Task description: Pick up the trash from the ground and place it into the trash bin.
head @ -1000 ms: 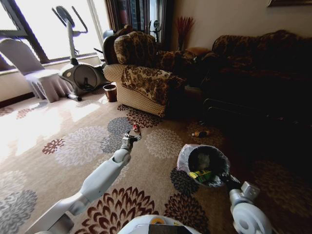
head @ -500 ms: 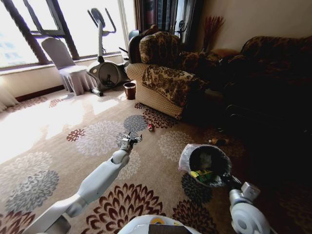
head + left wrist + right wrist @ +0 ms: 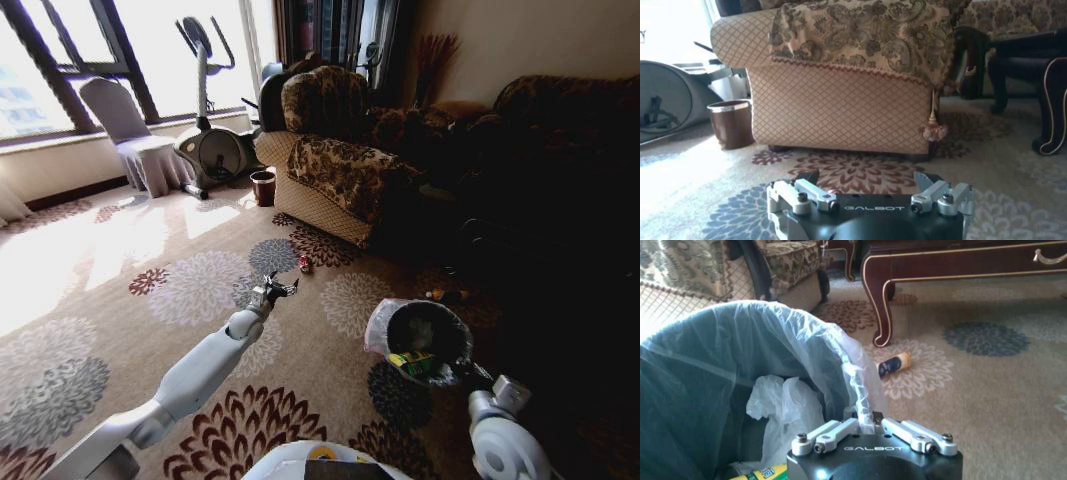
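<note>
Carpet (image 3: 120,330) with big flower shapes covers the floor, and the trash lies on it. On the robot's left, the left arm is stretched far out and low, and the left gripper (image 3: 272,291) hangs just over the carpet with its jaws spread wide and nothing in them. I think it is held low and open like that so it can close on a small piece. The red scrap (image 3: 305,264) lies on the carpet a little past the gripper, near the foot of the armchair (image 3: 340,170), not touching anything. In the left wrist view a tiny bit of red peeks out just over the gripper body, between the two jaws, so the gripper seems lined up with it. A brown pot (image 3: 263,187) stands by the armchair; it is not the bin. To the right, the bin (image 3: 425,340) hangs off the right gripper (image 3: 872,432), whose jaws are pressed together on the thin bag (image 3: 773,370) at the rim. My guess is the robot carries the bin along so each piece has a short way to go. A green wrapper (image 3: 410,359) and white paper (image 3: 418,327) are already inside. Farther right, a tan piece (image 3: 445,295) lies on the carpet by a dark table leg (image 3: 881,315), well apart from the bin.
</note>
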Motion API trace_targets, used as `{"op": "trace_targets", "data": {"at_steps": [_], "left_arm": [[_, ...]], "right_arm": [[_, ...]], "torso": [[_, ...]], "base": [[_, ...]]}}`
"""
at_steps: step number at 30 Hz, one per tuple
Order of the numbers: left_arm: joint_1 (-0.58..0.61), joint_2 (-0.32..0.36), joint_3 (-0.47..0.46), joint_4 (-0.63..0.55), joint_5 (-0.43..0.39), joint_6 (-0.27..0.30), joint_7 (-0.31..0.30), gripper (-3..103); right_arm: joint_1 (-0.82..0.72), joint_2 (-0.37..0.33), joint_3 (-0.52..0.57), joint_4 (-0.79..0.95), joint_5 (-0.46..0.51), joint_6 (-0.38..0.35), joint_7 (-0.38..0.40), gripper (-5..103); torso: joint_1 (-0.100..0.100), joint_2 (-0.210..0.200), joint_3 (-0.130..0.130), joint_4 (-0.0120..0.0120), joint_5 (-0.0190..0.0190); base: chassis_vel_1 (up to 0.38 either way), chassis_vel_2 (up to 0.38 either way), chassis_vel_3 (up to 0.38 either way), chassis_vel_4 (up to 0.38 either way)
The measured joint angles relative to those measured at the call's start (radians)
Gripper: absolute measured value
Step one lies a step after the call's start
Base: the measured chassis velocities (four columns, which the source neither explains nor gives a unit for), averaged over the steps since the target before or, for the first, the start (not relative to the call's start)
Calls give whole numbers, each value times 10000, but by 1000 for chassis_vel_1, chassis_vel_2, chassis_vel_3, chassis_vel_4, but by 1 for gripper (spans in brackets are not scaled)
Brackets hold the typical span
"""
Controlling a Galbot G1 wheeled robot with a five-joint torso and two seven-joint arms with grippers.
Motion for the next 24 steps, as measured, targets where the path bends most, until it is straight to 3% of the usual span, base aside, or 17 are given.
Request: {"op": "trace_targets", "data": {"at_steps": [9, 14, 16, 18, 24], "left_arm": [[-49, -192, 9, 122, -7, -31, -445, 97], [-95, -321, 52, 153, -39, 64, -816, 96], [-95, -358, 69, 132, -140, 235, -963, 95], [-78, -446, 121, -19, -666, 755, -1302, 95], [-107, -563, 249, -100, -1444, 1524, -1436, 94]], "right_arm": [[64, 22, -76, -214, -550, 297, -204, 0], [42, 56, -82, -258, -733, 360, -306, 0], [38, 65, -88, -265, -815, 371, -341, 0], [42, 82, -105, -284, -1075, 423, -472, 0], [50, 109, -166, -289, -1382, 403, -578, 0]], "torso": [[1, -1, 2, -5, 4], [2, -1, 3, -3, 0], [2, -1, 2, 0, -4], [1, 0, -1, 5, -4], [1, 0, -1, 0, -1]], "base": [[-303, -38, 286, 34], [-128, -14, 89, 14], [62, 22, 1, -10], [68, 21, -56, -1], [32, 7, -25, 2]]}}
